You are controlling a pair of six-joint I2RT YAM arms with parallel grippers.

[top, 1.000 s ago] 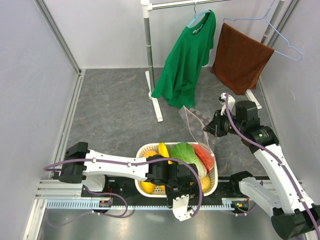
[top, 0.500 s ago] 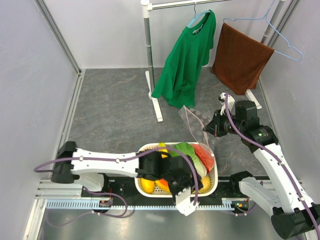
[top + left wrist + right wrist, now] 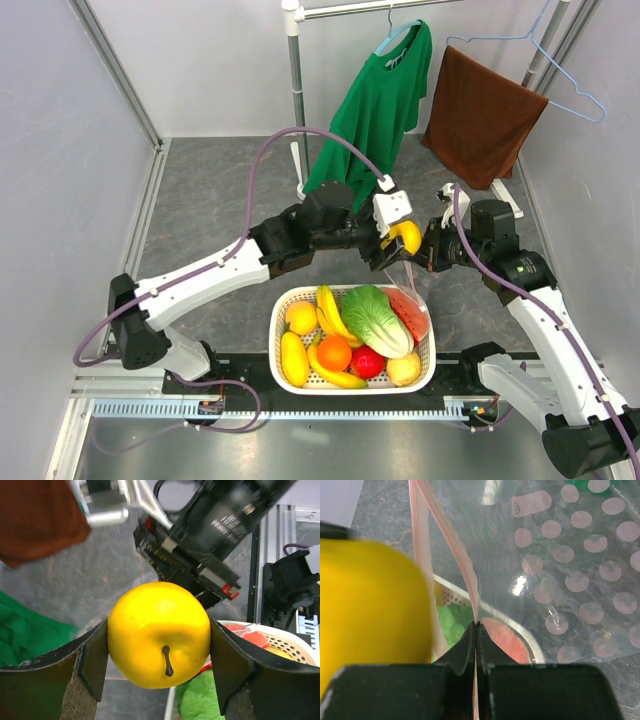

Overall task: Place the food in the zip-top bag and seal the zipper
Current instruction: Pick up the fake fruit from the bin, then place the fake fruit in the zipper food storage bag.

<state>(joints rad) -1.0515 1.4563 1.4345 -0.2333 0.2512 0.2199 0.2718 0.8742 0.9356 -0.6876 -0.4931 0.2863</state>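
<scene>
My left gripper [image 3: 400, 238] is shut on a round yellow fruit [image 3: 159, 634] with a dark stem and holds it in the air against the mouth of the zip-top bag [image 3: 570, 570]. The fruit also shows at the left of the right wrist view [image 3: 370, 610]. My right gripper [image 3: 476, 625] is shut on the pinkish zipper [image 3: 455, 545] and holds the dotted clear bag hanging above the basket's far right corner. In the top view the bag [image 3: 410, 278] is mostly hidden behind the left gripper. The cabbage [image 3: 375, 318] and the orange [image 3: 334, 352] lie in the white basket [image 3: 275, 340].
The basket also holds bananas [image 3: 330, 310], a watermelon slice [image 3: 410, 315], a red fruit [image 3: 368, 362] and other yellow fruits [image 3: 301, 318]. A clothes rack pole [image 3: 297, 100] stands behind, with a green shirt [image 3: 375, 110], a brown towel [image 3: 480, 115] and a blue hanger [image 3: 575, 95].
My left arm rose out of the basket with the yellow fruit and swung up and back to the bag's mouth beside the right gripper. The right arm and bag stayed still.
</scene>
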